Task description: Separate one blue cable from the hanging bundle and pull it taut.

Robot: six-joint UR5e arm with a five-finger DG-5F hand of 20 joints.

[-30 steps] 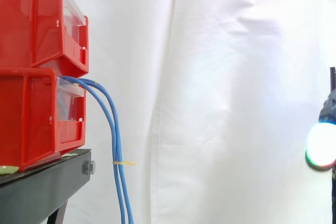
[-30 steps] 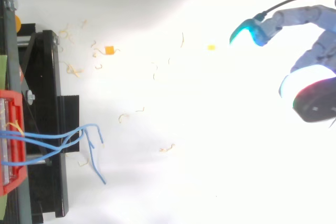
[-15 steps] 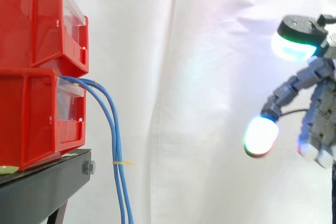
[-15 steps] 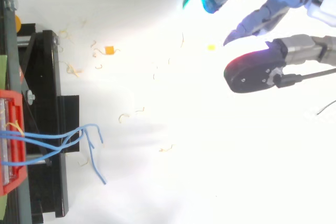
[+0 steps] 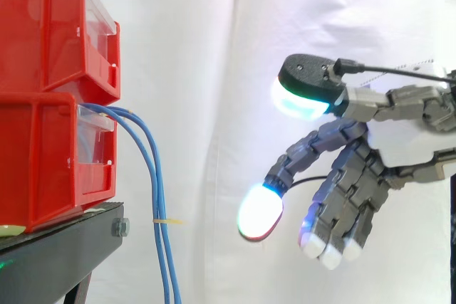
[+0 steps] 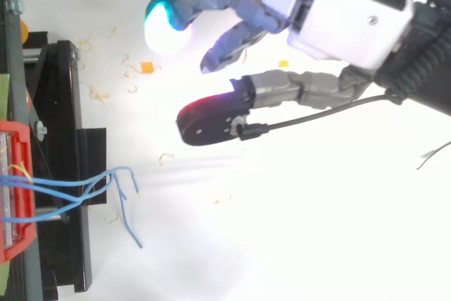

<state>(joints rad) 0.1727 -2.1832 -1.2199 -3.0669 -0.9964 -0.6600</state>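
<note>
So, blue cables hang from lower red bin, left, w/ a yellow tie seen from side; top shows ends splayed. I see hand spread, empty, well right. Black stand, scrap-strewn white floor, white curtain.

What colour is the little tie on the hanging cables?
Yellow. The tie shows best in the side view, on the blue cables below the bins.

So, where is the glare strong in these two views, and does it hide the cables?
Side view: the curtain is evenly lit, so the cables stand out; one pad of the hand glows almost white. Top view: the floor is washed out white, with a faint shadow near the stand; the cables are plain there too.
</note>
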